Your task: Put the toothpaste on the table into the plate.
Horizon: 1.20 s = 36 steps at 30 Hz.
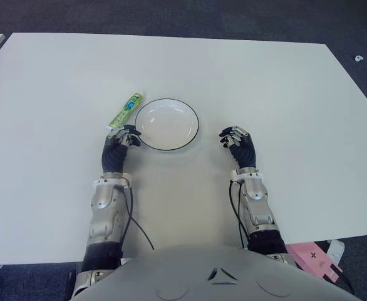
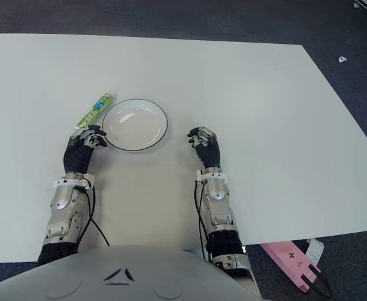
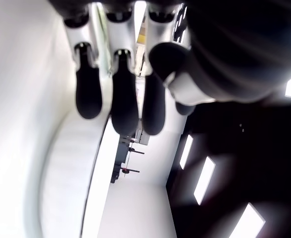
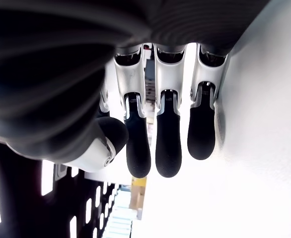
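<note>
White tabletop fills most of the head views, with dark carpet beyond its far edge. Toward the left, the green toothpaste tube lies flat on the table, angled, just beside the plate and outside its dark rim; the left hand sits just below the tube's near end, at the plate's left edge, its fingers loosely extended and holding nothing. Right of the plate, the right hand shows with fingers likewise relaxed and empty.
</note>
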Motion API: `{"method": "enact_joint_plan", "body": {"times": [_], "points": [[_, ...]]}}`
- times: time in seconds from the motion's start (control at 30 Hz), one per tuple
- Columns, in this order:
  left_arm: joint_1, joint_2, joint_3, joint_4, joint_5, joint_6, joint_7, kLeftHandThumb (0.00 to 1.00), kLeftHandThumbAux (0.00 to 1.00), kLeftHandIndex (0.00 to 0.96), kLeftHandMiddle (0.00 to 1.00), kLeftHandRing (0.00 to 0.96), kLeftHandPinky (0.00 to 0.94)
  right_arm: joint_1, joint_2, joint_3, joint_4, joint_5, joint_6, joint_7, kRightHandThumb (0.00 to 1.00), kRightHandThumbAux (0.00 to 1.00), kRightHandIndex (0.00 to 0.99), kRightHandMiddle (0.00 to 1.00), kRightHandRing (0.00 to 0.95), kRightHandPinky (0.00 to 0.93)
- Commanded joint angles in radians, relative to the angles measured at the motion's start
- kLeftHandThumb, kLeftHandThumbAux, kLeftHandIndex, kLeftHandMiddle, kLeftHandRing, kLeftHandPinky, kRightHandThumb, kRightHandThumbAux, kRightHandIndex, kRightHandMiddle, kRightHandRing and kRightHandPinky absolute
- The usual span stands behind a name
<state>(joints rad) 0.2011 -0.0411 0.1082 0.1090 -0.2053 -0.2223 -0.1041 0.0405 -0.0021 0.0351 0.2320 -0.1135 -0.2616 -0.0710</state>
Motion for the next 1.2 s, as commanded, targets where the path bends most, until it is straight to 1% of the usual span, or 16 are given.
{"method": "enact_joint_plan", "body": {"times": [0.03,0.37,0.57,0.63,0.7,0.77,0.8,0.9,0.97,1.07,1.13,1.2], "points": [[0.048,-0.011,0.004,0.077,0.003,0.063,0.016,0.836,0.678,0.403,0.494,0.588,0.536,0.029,-0.002,0.001,0.04,-0.001,0.056,0.003,0.706,0.734,0.428,0.501,0.528,0.551],[0.05,-0.012,0.007,0.073,0.003,0.062,0.017,0.836,0.678,0.401,0.496,0.59,0.524,0.031,0.001,0.001,0.031,-0.002,0.066,-0.002,0.707,0.734,0.428,0.507,0.53,0.546],[0.048,-0.004,0.016,0.072,0.02,0.032,0.027,0.835,0.678,0.401,0.495,0.585,0.521,0.029,0.005,0.0,0.031,0.002,0.069,-0.003,0.706,0.734,0.428,0.508,0.524,0.539],[0.052,0.005,0.021,0.05,0.043,0.023,0.044,0.835,0.679,0.401,0.494,0.581,0.521,0.028,0.005,0.001,0.032,0.001,0.068,-0.004,0.706,0.735,0.428,0.509,0.523,0.539],[0.064,0.024,0.025,-0.035,0.08,0.046,0.072,0.835,0.679,0.401,0.492,0.575,0.519,0.028,0.006,0.001,0.033,0.002,0.066,-0.003,0.706,0.735,0.428,0.509,0.522,0.537],[0.077,0.041,0.024,-0.123,0.146,0.052,0.109,0.835,0.68,0.401,0.49,0.568,0.516,0.028,0.006,0.001,0.033,0.004,0.065,-0.001,0.705,0.735,0.428,0.509,0.521,0.536],[0.082,0.053,0.022,-0.149,0.203,0.036,0.132,0.835,0.68,0.402,0.489,0.566,0.514,0.028,0.006,0.001,0.033,0.004,0.065,-0.001,0.705,0.735,0.428,0.509,0.521,0.535],[0.087,0.084,0.018,-0.164,0.32,-0.002,0.182,0.834,0.681,0.401,0.485,0.554,0.511,0.028,0.007,0.002,0.035,0.003,0.066,-0.002,0.706,0.735,0.428,0.509,0.521,0.535],[0.087,0.114,0.014,-0.178,0.408,-0.005,0.22,0.832,0.682,0.399,0.485,0.555,0.518,0.028,0.007,0.002,0.035,0.003,0.066,-0.002,0.706,0.735,0.428,0.508,0.521,0.535],[0.075,0.165,0.008,-0.221,0.589,0.014,0.303,0.831,0.683,0.397,0.486,0.561,0.525,0.028,0.008,0.002,0.04,0.004,0.063,-0.001,0.705,0.735,0.427,0.504,0.521,0.533],[0.068,0.183,0.005,-0.242,0.662,0.029,0.336,0.83,0.684,0.395,0.487,0.563,0.519,0.028,0.008,0.001,0.043,0.007,0.06,0.0,0.704,0.735,0.427,0.501,0.521,0.53],[0.055,0.199,0.006,-0.261,0.708,0.051,0.348,0.83,0.684,0.393,0.488,0.565,0.515,0.028,0.01,0.0,0.043,0.011,0.063,0.001,0.704,0.735,0.427,0.499,0.52,0.526]]}}
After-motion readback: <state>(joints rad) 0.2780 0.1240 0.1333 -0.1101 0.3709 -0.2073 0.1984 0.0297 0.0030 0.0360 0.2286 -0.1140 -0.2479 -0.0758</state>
